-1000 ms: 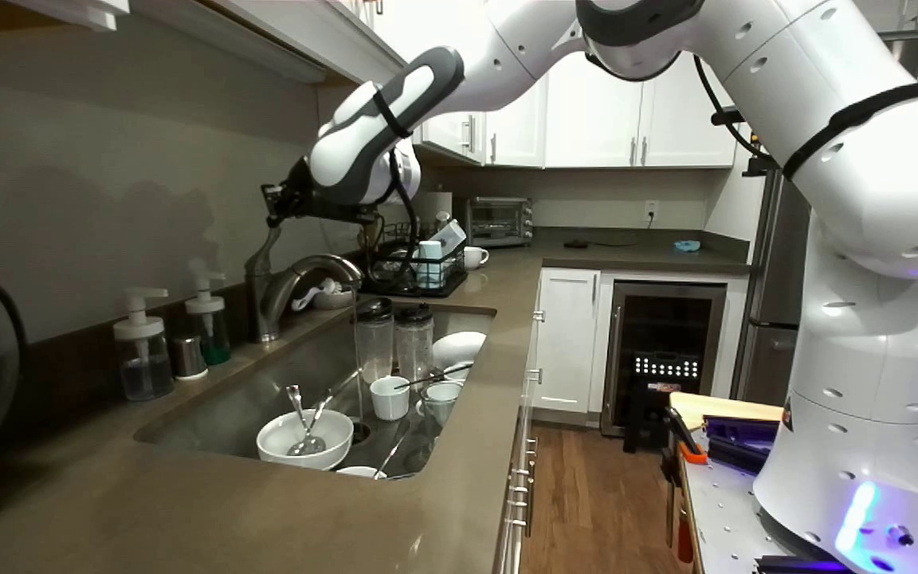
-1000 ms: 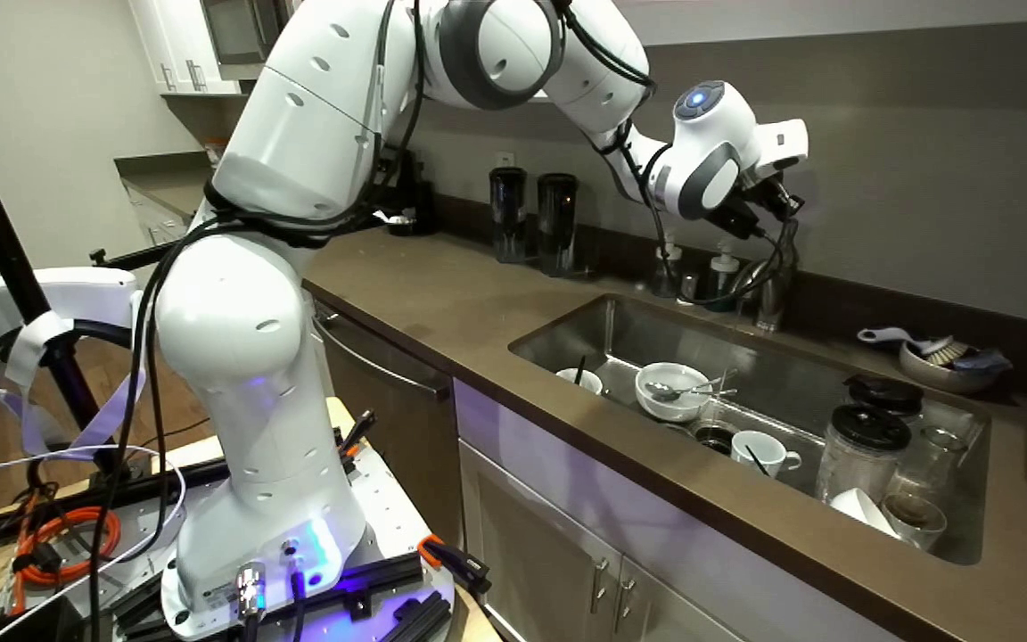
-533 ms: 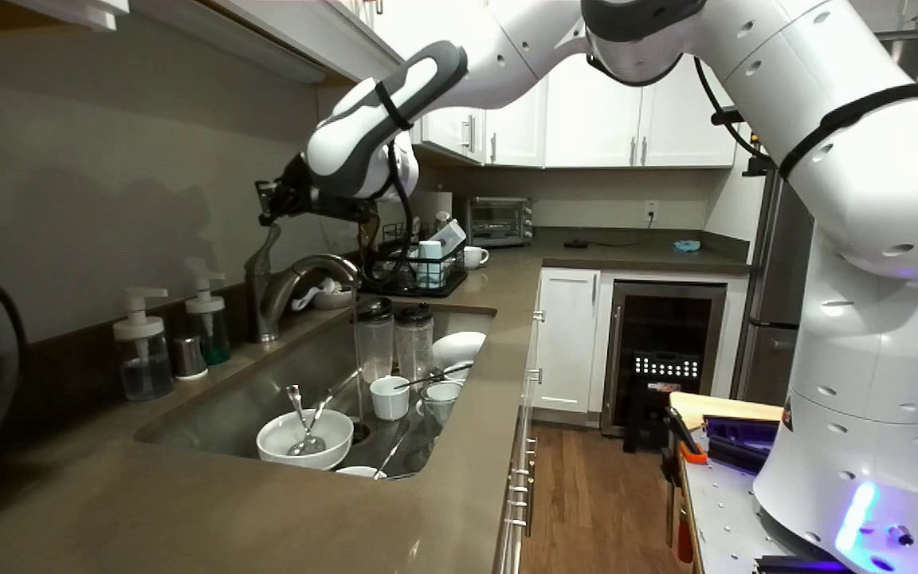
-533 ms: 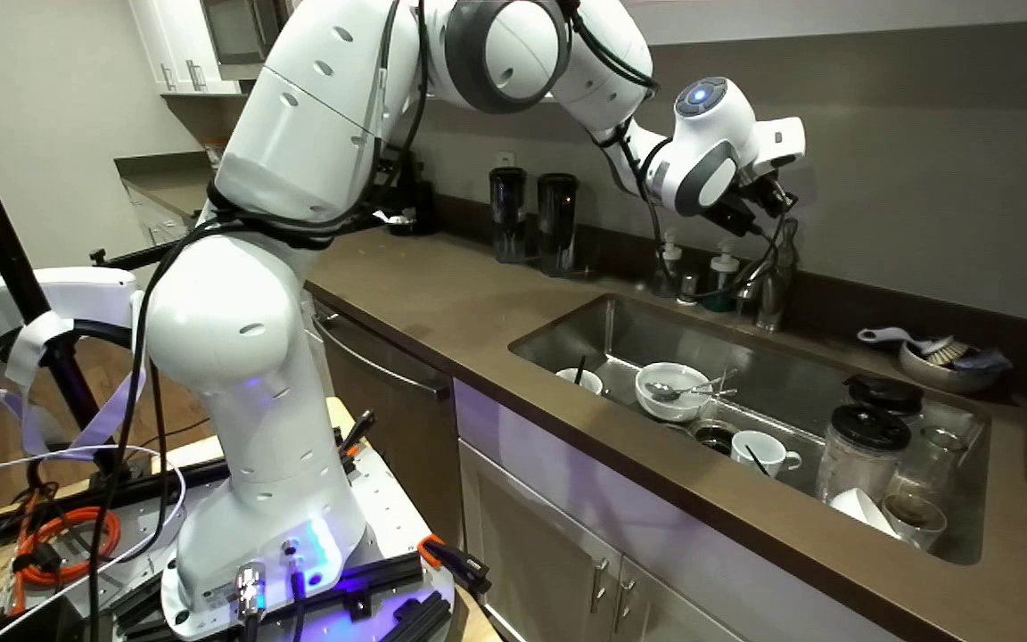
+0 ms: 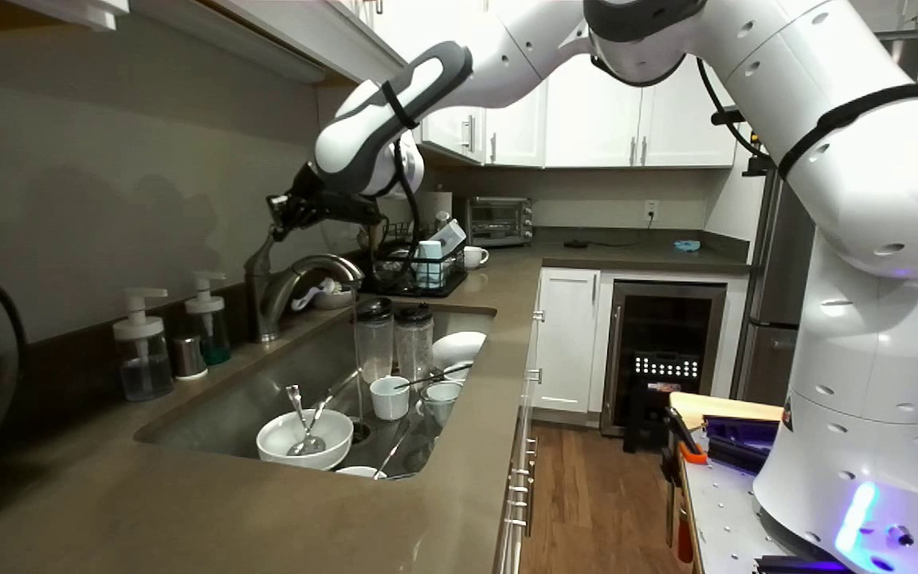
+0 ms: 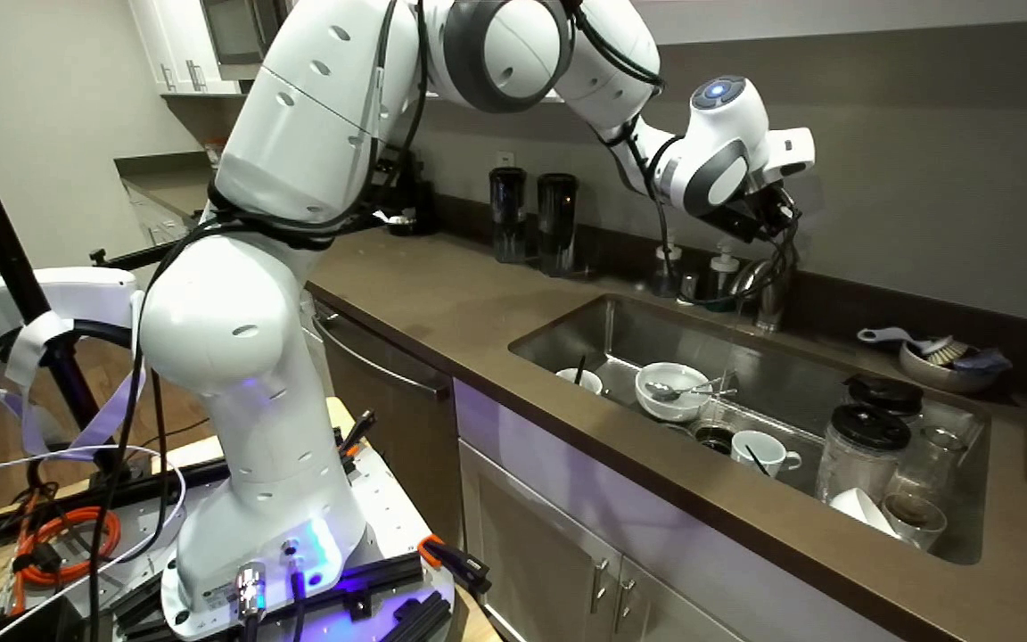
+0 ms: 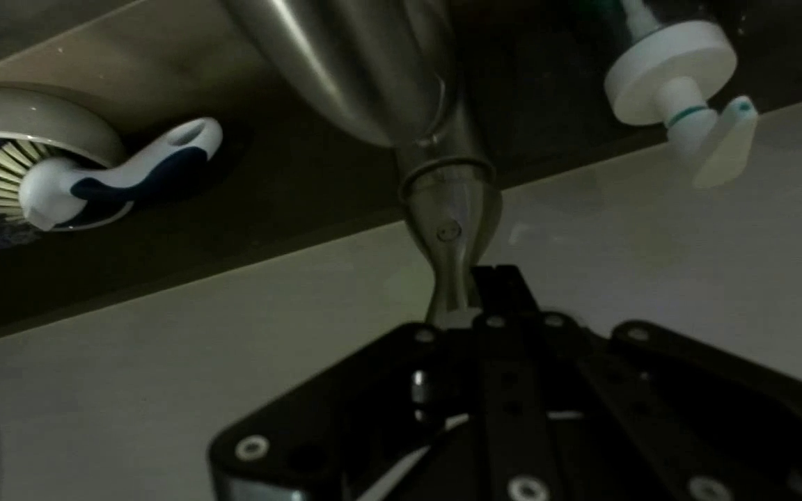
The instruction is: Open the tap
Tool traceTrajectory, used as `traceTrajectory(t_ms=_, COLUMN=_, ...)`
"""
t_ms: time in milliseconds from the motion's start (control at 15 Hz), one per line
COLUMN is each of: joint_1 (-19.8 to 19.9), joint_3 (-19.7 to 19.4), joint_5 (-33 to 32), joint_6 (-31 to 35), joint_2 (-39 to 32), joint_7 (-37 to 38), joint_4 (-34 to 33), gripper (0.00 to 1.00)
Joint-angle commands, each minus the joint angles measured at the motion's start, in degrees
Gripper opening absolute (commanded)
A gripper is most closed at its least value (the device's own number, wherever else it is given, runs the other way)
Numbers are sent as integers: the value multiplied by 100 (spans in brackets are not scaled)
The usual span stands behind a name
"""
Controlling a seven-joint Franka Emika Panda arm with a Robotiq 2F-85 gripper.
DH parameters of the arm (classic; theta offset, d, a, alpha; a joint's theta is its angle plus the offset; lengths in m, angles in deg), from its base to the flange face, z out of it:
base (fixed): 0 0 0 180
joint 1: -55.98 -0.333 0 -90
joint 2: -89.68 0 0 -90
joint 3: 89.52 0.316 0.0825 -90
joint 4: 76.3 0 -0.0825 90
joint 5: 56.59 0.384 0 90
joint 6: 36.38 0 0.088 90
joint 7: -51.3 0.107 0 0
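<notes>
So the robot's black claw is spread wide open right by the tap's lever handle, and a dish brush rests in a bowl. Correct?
Not quite: the gripper is closed, its jaws together, as the wrist view shows. It is right by the tap's lever handle, and a dish brush does rest in a bowl.

Silvery and softly shiny, the tap (image 5: 268,323) stands upright just behind the sink (image 5: 220,426), its thick curved spout (image 5: 301,273) arching out over it. From the top of the body rises a slim lever handle (image 7: 451,240), which leans slightly in an exterior view, broad at its base and narrowing to a waist; its far end is hidden in the wrist view. Whether water runs from the mouth is too faint to tell.
</notes>
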Motion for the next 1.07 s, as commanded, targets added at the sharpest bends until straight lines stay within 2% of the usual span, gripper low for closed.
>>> traceTrajectory(t_ms=0, joint_1=-317, joint_3=-458, joint_5=139, joint_6=-128, joint_2=137, joint_7=-275, joint_4=29, gripper=3)
traceTrajectory(t_ms=200, joint_1=-614, joint_3=-869, joint_5=65, joint_6=78, joint_2=97, joint_7=-214, joint_4=2, gripper=3)
traceTrajectory(t_ms=467, joint_1=-692, joint_3=-896, joint_5=171, joint_6=46, joint_2=47, joint_7=-231, joint_4=-63, gripper=3)
traceTrajectory(t_ms=667, joint_1=-717, joint_3=-913, joint_5=211, joint_6=275, joint_2=-3, joint_7=-197, joint_4=-92, gripper=3)
traceTrajectory(t_ms=1000, joint_1=-951, joint_3=-1267, joint_5=101, joint_6=856, joint_2=-89, joint_7=-116, joint_4=-77, gripper=3)
